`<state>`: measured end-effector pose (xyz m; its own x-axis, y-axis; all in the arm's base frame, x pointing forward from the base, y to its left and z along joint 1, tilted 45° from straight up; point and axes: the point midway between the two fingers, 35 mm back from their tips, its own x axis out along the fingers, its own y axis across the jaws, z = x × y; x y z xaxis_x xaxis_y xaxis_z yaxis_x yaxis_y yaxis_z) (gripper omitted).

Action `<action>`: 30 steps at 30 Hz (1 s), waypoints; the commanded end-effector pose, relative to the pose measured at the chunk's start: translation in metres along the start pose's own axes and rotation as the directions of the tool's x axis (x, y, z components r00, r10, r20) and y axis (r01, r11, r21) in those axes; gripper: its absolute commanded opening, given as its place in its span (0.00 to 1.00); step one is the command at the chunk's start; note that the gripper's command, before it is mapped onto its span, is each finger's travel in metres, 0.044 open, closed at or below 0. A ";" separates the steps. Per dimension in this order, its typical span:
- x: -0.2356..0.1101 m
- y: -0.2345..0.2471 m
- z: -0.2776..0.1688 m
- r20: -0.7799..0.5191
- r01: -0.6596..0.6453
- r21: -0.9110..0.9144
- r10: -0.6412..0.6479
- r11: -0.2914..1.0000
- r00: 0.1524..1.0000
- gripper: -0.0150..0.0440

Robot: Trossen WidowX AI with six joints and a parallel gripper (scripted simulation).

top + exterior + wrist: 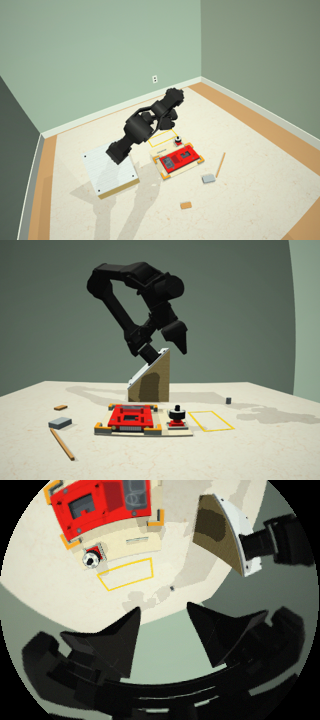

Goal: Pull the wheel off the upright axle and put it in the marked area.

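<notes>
1. Nearest the exterior camera, a thin wooden stick (62,444) lies at an angle on the pale worktop (160,459), with a small grey block (59,422) touching or just beside its far end and a small wooden tile (60,407) a little beyond.

2. At centre, a cream base board (178,433) carries a red chassis (130,417) framed by grey-and-orange corner brackets (101,428).

3. On the same board, just right of the chassis as the exterior view shows it, the dark ribbed wheel (177,414) sits on its upright axle (177,407), which rises from a small red mount (176,423); the axle's black tip shows above the wheel.

4. Just right of the board, the marked area (230,427) is a yellow rectangular outline on the worktop, with nothing seen inside it. The wheel stands near its edge but outside it.

5. Behind the board, a wooden wedge (161,384) with a white sloped face bears the foot of the black arm (113,304).

6. The arm arches up and over, and the gripper (180,343) hangs high above wheel and outline, pointing down, well apart from both.

7. From the wrist view the gripper's fingers stand apart with only wall and worktop between them: partly open, gripping nothing.

8. Farther back, a small dark peg (228,400) stands alone on the worktop.
</notes>
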<state>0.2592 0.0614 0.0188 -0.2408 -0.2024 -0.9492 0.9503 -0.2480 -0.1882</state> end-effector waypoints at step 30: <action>0.086 0.146 0.074 0.493 -0.246 -0.125 0.275 0.961 0.826 0.76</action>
<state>0.3696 -0.0487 -0.0581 -0.0206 -0.6966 -0.7172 0.9971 -0.0670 0.0364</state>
